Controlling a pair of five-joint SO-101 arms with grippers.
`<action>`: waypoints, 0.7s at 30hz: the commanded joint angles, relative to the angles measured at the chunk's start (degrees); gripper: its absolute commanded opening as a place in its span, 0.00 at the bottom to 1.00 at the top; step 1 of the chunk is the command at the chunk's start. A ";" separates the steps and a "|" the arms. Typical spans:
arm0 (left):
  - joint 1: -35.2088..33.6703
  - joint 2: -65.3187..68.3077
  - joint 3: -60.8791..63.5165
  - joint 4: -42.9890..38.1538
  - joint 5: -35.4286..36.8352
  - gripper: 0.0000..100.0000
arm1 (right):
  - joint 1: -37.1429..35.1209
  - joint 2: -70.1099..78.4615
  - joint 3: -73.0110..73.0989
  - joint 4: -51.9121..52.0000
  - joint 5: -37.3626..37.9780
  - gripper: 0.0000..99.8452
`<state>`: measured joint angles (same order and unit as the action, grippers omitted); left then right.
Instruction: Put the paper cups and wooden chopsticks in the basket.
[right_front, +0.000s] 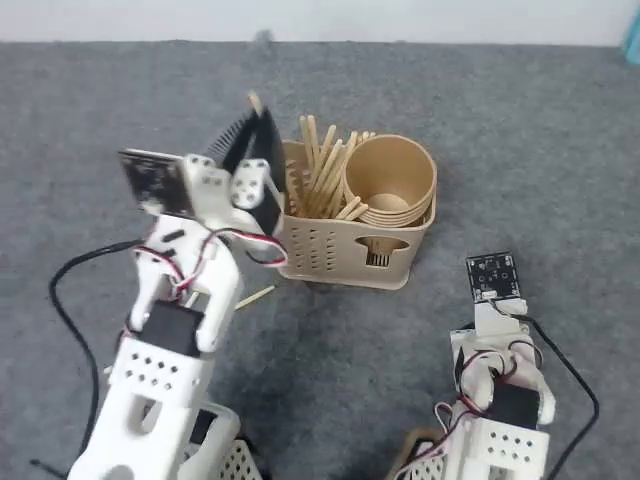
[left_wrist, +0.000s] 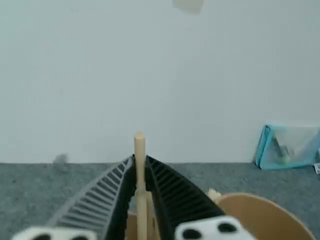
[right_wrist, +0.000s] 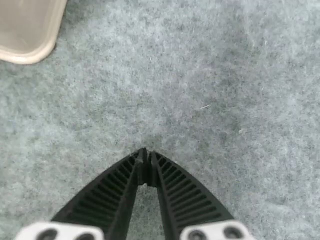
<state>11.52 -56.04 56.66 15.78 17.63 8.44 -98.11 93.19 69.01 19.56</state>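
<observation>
A beige slotted basket (right_front: 340, 250) stands mid-table holding several wooden chopsticks (right_front: 325, 165) and stacked paper cups (right_front: 390, 180). My left gripper (right_front: 255, 125) is raised at the basket's left side, shut on one wooden chopstick (left_wrist: 139, 145) that pokes up past the fingertips (left_wrist: 127, 172); its tip (right_front: 254, 101) shows above the gripper. A cup rim (left_wrist: 260, 210) lies to the right of that gripper. Another chopstick (right_front: 255, 295) lies on the carpet by the basket's front left corner. My right gripper (right_wrist: 146, 156) hangs shut and empty over bare carpet, near a basket corner (right_wrist: 25, 30).
Grey carpet covers the table. The right arm (right_front: 495, 350) sits folded at the front right. A blue transparent box (left_wrist: 287, 145) stands at the far right by the wall. A black cable (right_front: 70, 320) loops left of the left arm.
</observation>
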 joint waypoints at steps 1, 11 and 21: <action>3.52 -0.88 5.85 -5.27 0.44 0.01 | -0.04 -0.57 -0.79 0.40 0.88 0.01; 4.57 -0.97 10.15 -7.38 0.53 0.09 | -0.04 -0.57 -0.79 0.40 0.88 0.01; 0.35 -1.05 -8.40 23.65 0.79 0.35 | -0.04 -0.57 -0.79 0.40 0.88 0.01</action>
<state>12.57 -56.04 58.33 26.86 17.54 8.44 -98.11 93.19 69.01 19.56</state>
